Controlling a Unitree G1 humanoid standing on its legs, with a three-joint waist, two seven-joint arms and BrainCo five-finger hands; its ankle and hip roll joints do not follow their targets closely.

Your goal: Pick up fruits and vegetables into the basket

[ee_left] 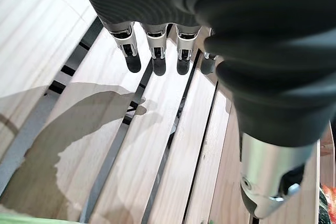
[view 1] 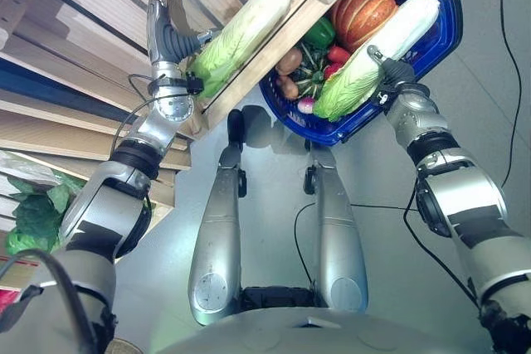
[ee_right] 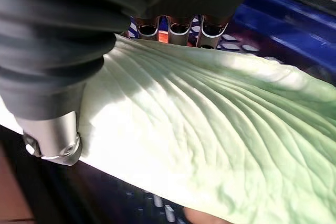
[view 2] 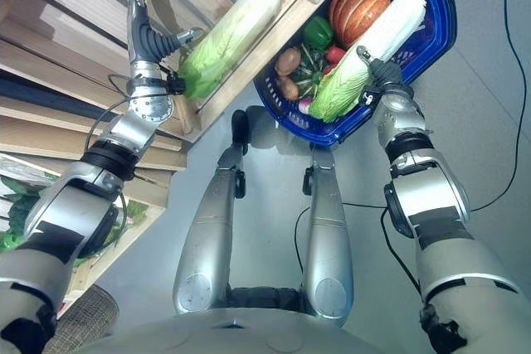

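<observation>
A blue basket (view 1: 449, 32) holds a pumpkin (view 1: 362, 12), a green pepper (view 1: 319, 33), a brown potato (view 1: 289, 61) and a long napa cabbage (view 1: 398, 31) lying across its near rim. My right hand (view 1: 392, 72) is on that cabbage (ee_right: 210, 119), with the fingers (ee_right: 178, 30) tucked under its near side and the thumb over its top. A second napa cabbage (view 1: 241, 35) lies in the wooden crate (view 1: 83, 22). My left hand (view 1: 162, 22) is raised just left of it, with straight fingers (ee_left: 157, 56) above the slats and nothing in them.
Leafy greens (view 1: 33, 213) lie on a lower shelf at the far left. The crate's wooden edge (view 1: 274, 47) runs between the second cabbage and the basket. Grey floor (view 1: 481, 105) lies to the right of the basket.
</observation>
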